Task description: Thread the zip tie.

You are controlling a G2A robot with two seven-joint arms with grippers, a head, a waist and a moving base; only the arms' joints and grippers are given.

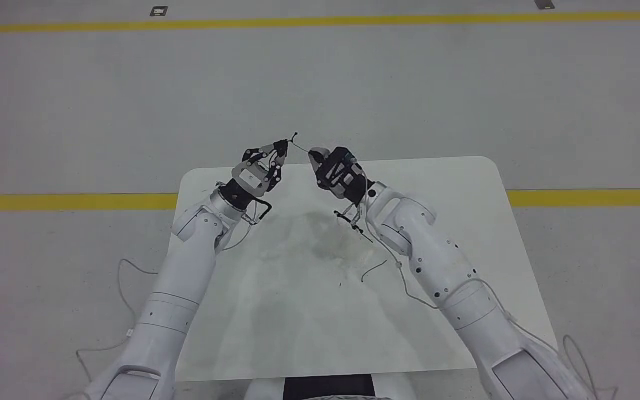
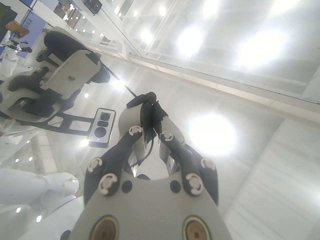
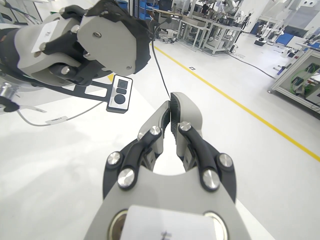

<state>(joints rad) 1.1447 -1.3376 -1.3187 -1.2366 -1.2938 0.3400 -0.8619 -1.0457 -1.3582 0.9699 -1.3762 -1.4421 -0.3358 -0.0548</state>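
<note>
Clamping the zip tie (image 3: 160, 73), left end effector (image 2: 151, 116) and right end effector (image 3: 170, 107) hang over far table (image 1: 450, 165) edge.

No legible text — the cable tag (image 3: 56, 119) and the white sticker (image 3: 43, 37) carry print too small to read.

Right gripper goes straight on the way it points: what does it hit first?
Likely the left gripper, just off that line; the zip tie pinched in the right gripper leads there. Depth is unclear, so it could pass alongside.
</note>
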